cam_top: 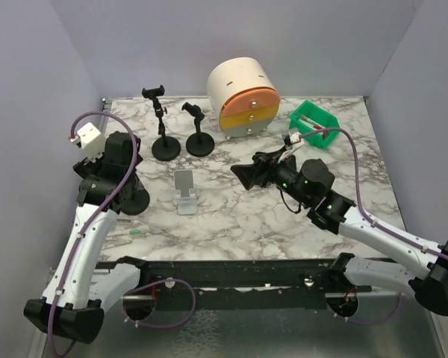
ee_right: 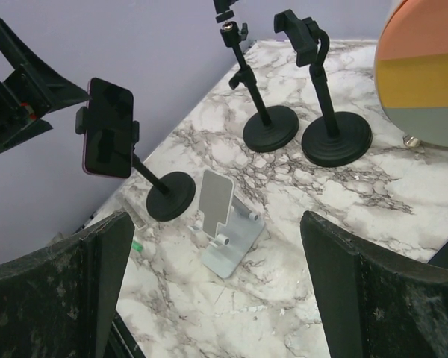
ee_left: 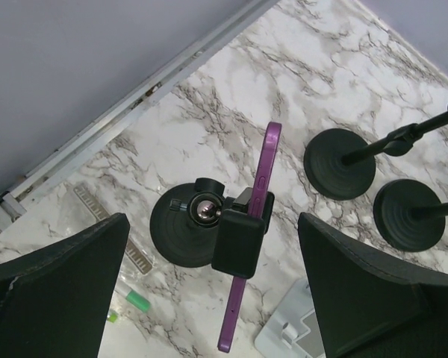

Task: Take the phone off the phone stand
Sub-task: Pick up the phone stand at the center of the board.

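Note:
A purple-edged phone (ee_left: pixel 255 216) (ee_right: pixel 107 127) with a dark screen stands clamped in the black phone stand (ee_left: pixel 181 230) (ee_right: pixel 170 195) (cam_top: pixel 131 203) near the table's left edge. The stand has a round base and a slanted stem. My left gripper (ee_left: pixel 220 298) (cam_top: pixel 122 165) hangs open right above the phone, one finger on each side and touching nothing. In the top view it hides the phone. My right gripper (ee_right: pixel 220 298) (cam_top: pixel 244 173) is open and empty over the middle of the table, pointing left towards the phone.
A silver folding desk stand (cam_top: pixel 185 192) (ee_right: pixel 225 222) (ee_left: pixel 291 332) sits right of the phone stand. Two empty black clamp stands (cam_top: pixel 166 146) (cam_top: pixel 200 142) stand behind it. A white drum (cam_top: pixel 244 95) and a green basket (cam_top: pixel 314 124) are at the back. A green-capped pen (ee_left: pixel 133 298) lies near the left wall.

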